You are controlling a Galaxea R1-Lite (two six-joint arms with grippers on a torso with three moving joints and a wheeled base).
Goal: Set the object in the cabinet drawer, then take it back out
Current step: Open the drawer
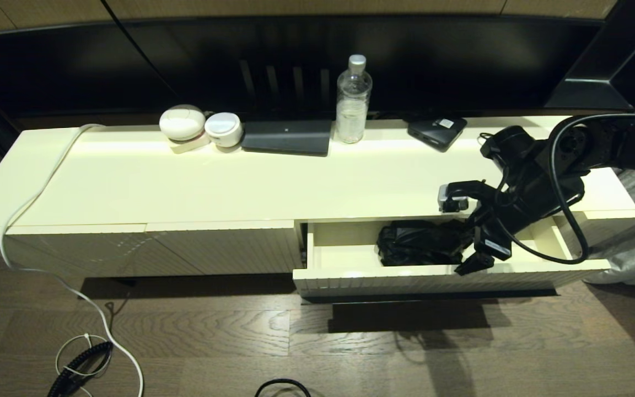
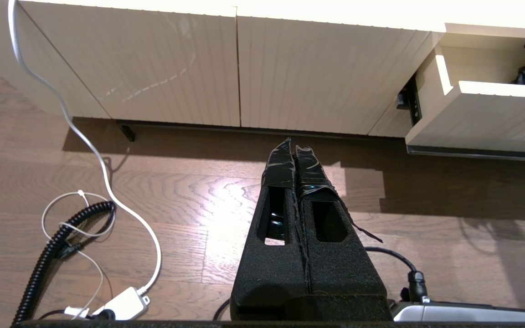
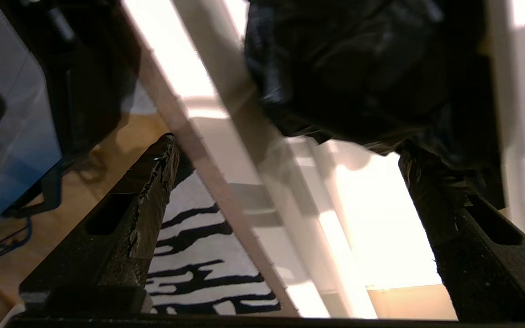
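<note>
Right wrist view: right gripper (image 3: 285, 182) spread wide, straddling drawer (image 1: 433, 275) front wall, black plastic bag ungrasped; descending risks wall collision. Left gripper (image 2: 296, 150) closed, parked.

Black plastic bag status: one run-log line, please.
drawer: open | black plastic bag: inside | right pincer: open, at drawer | left pincer: shut, parked
</note>
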